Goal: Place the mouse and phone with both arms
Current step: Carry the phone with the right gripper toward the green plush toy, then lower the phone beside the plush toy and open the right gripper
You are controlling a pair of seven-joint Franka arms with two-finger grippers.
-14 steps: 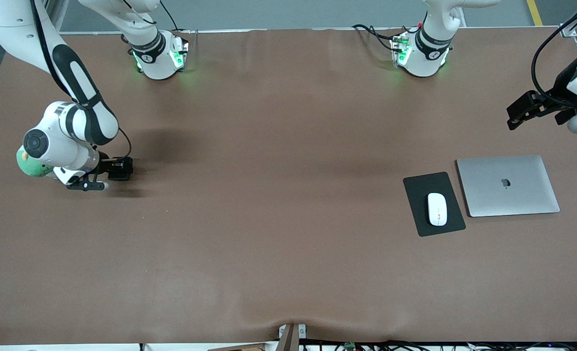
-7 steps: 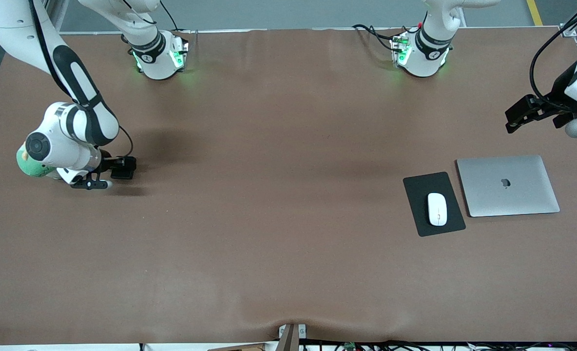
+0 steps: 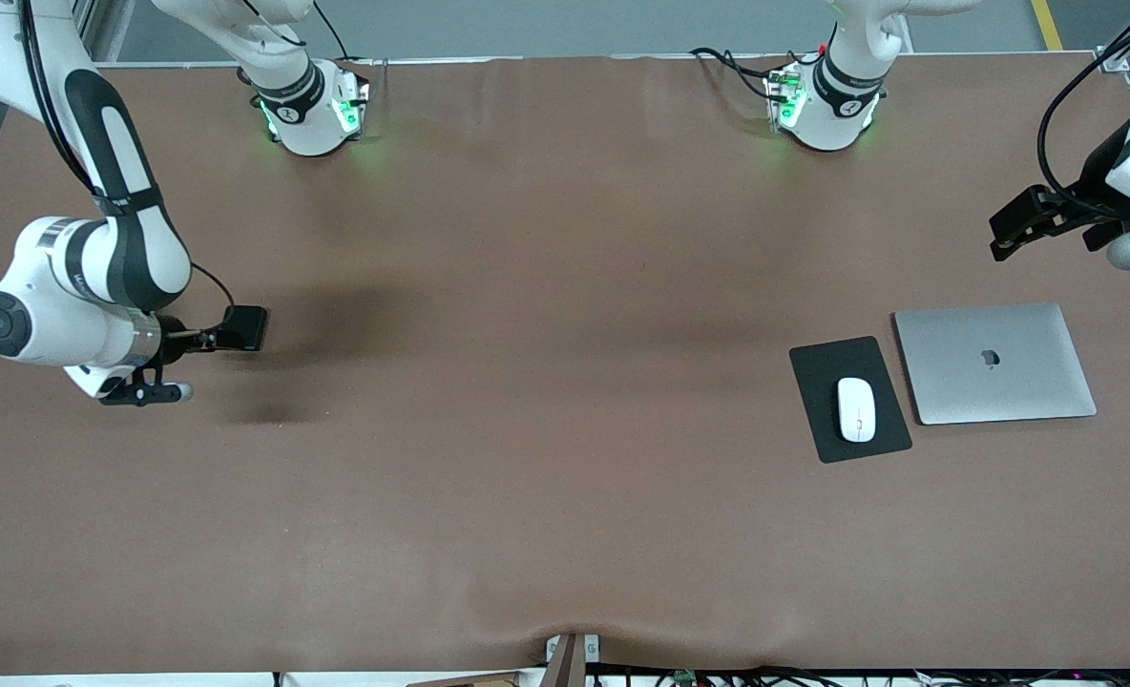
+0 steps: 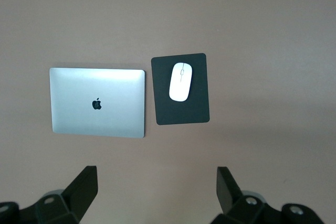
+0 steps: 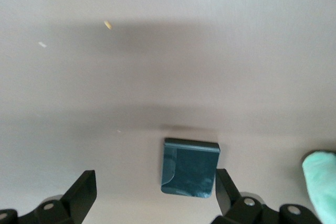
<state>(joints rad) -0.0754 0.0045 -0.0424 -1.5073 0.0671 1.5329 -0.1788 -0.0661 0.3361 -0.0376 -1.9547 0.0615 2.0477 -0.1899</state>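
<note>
Bare table (image 3: 546, 401) spans the middle; pad (image 3: 818, 420) and laptop (image 3: 994, 363) crowd the left arm's end, phone (image 3: 245, 327) the right's.

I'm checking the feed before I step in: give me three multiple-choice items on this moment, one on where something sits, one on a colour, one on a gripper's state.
1. Where does the mouse lie?
A. On the black mouse pad beside the closed laptop
B. On the laptop's lid
C. On the bare table at the right arm's end

2. What colour is the phone?
A. White
B. Black
C. Silver

3. How does the right gripper stand?
A. Shut on the phone
B. Shut on the mouse
C. Open, with the phone lying on the table below its fingers

Answers:
1. A: both the front and left wrist views show the white mouse on the pad next to the laptop.
2. B: it shows as a small dark slab at the right arm's end.
3. C: the right wrist view shows both fingers spread wide, clear of the phone.

The left gripper waits open, above the table near the laptop.
</note>
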